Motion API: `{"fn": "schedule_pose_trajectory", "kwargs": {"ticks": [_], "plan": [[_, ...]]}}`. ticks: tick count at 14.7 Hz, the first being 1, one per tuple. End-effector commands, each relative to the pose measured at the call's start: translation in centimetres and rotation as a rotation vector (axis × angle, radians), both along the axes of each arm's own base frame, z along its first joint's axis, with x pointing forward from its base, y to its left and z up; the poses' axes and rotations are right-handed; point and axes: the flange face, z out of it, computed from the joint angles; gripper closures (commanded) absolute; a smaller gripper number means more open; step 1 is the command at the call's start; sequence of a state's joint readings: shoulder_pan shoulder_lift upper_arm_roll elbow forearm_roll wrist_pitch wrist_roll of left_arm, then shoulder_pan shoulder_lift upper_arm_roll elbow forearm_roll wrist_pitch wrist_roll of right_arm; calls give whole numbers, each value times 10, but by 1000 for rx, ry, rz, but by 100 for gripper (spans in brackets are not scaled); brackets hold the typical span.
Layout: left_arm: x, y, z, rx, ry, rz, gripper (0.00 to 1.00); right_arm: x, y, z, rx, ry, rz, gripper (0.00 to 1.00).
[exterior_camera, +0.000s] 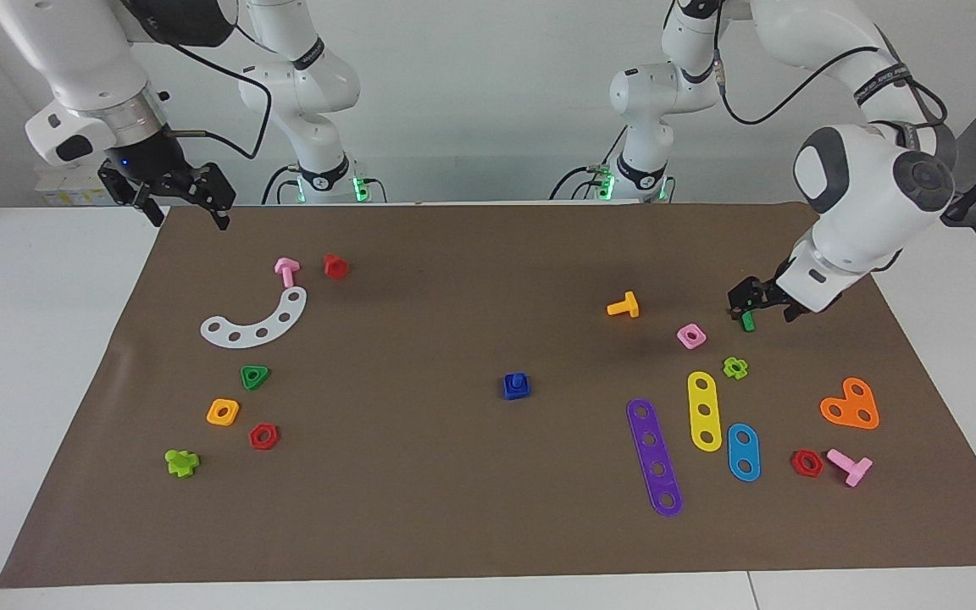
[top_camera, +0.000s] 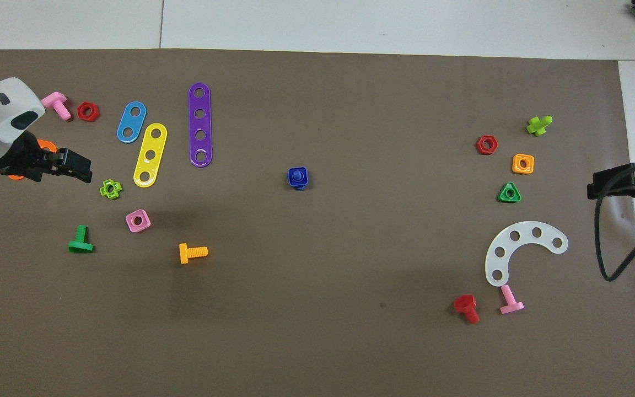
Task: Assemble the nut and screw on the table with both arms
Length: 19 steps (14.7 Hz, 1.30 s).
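1. Your nut (exterior_camera: 516,387), dark-blue and square, lies at the middle of the brown mat (exterior_camera: 420,508); the screw (exterior_camera: 519,380) stands through its hole, peg up, nothing gripping either.
2. Your left gripper (exterior_camera: 761,298) hangs over the mat's left-arm end, at three o'clock from the nut and just above the green screw (exterior_camera: 746,320); fingers released, holding nothing.
3. Your right gripper (exterior_camera: 185,206) waits over the mat's right-arm end at nine o'clock; fingers spread, holding nothing.

The dark-blue nut (exterior_camera: 516,387) sits on the screw (top_camera: 297,176), peg up through its hole, mid-table (exterior_camera: 454,508), well apart from both grippers.
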State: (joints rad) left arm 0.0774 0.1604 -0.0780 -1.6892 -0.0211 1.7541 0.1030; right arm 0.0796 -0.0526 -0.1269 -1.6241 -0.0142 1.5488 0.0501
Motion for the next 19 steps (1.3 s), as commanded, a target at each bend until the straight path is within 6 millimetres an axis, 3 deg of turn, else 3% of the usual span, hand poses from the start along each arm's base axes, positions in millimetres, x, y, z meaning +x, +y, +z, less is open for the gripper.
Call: {"fn": "schedule_pose_trajectory", "kwargs": {"ticks": [1, 4, 7, 13, 19], "plan": [[-27, -4, 46, 19, -60, -4, 0, -4, 1, -1, 18, -13, -22, 0], [-38, 1, 90, 26, -118, 7, 0, -4, 1, -1, 18, -11, -22, 0], [-40, 1, 113, 33, -142, 4, 0, -4, 1, 0, 18, -13, -21, 0], [-39, -6, 128, 57, -178, -21, 0, -4, 0, 0, 18, -13, -24, 0], [-39, -4, 129, 50, -180, -17, 0, -5, 0, -1, 19, -11, -22, 0]]}}
